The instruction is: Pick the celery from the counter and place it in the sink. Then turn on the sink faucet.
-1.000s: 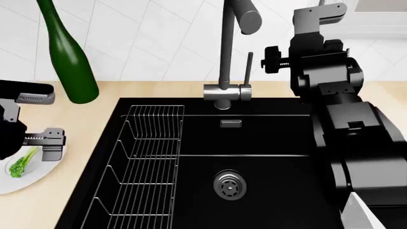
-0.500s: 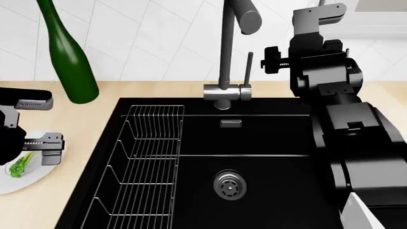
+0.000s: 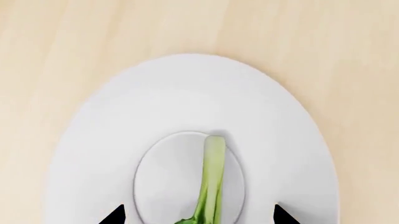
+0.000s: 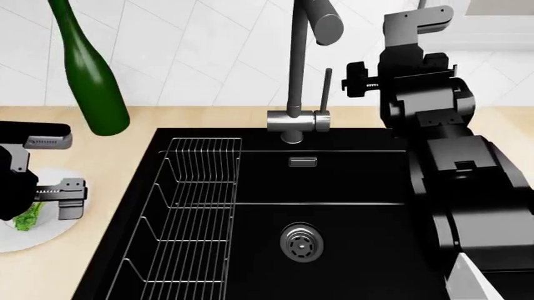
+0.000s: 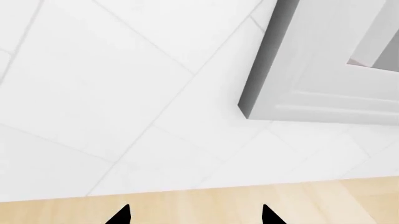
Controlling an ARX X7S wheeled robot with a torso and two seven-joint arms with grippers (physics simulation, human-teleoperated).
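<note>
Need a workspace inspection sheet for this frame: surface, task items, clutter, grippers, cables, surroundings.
Surface: beige counter, bare where visible.
Job's things: celery lies on the white plate, not in the sink; faucet lever upright, no water seen.
Clutter: green bottle behind the plate; wire rack in the sink.
Grippers: left gripper open, fingertips either side of the celery; right gripper open, facing the wall.
Cables: nothing seen.
Surroundings: white tiled wall, grey window frame.
</note>
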